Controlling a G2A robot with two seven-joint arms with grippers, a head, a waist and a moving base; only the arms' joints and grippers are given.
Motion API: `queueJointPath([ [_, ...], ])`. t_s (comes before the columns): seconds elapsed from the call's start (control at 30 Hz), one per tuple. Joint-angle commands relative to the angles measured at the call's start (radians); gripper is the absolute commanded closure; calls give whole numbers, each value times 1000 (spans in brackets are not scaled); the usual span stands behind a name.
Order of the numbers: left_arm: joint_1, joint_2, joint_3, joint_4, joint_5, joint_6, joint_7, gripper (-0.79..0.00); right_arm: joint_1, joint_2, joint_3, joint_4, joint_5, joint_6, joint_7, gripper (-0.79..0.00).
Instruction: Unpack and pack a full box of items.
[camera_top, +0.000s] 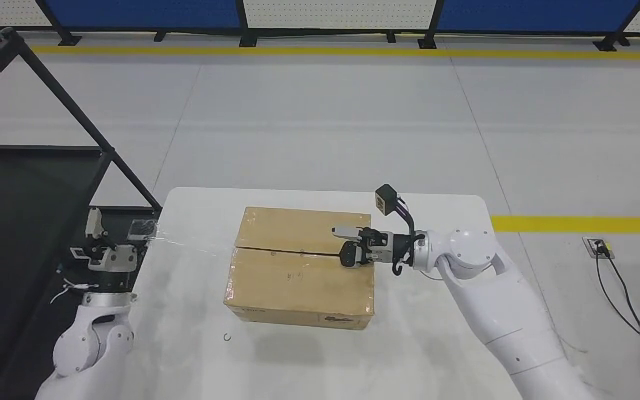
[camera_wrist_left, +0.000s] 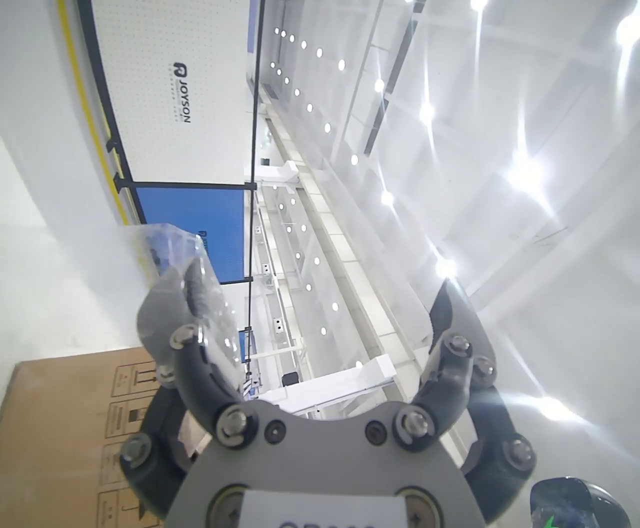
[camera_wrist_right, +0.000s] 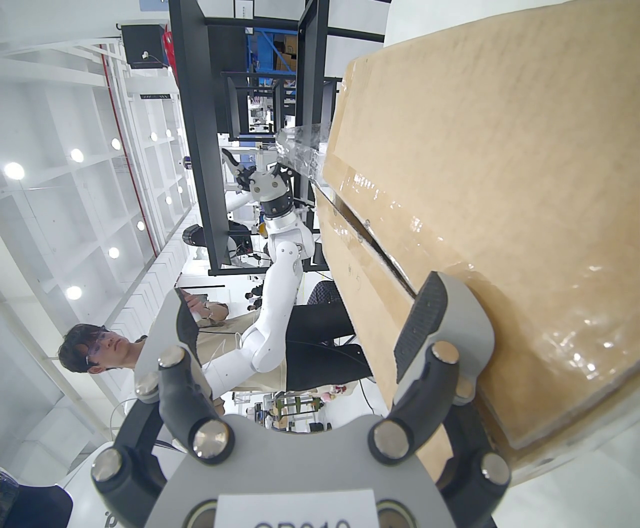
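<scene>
Mid frame in the top view, on the white table (camera_top: 430, 340): closed cardboard box (camera_top: 300, 275), flaps down, seam running left to right. Unpacking looks barely begun.

Off the box's left edge, stretched toward the left of frame: clear tape strip (camera_top: 190, 238), taut in the air. Probably peeled from the seam to free the flaps.

At the far left edge of frame: left gripper (camera_top: 100, 250), jaws spread wide, not clamping. Tape clings to one finger (camera_wrist_left: 170, 320) in the left wrist view, likely stuck by its adhesive and not gripped.

On the box top, right of centre, by the seam: right gripper (camera_top: 347, 246), wide open, holding nothing. One finger (camera_wrist_right: 425, 320) rests against the cardboard beside the seam, likely pinning the box against the tape's pull or placed to lift a flap.
</scene>
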Motion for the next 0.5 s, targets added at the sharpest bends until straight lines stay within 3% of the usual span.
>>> queueJointPath([
  [0.0,15,1,-16,-40,11,5,3,-785,0,0,0,0,0,0,0,-785],
  [0.47,100,-6,-74,-317,137,15,65,-785,-27,3,13,-21,4,-1,-40,-785],
])
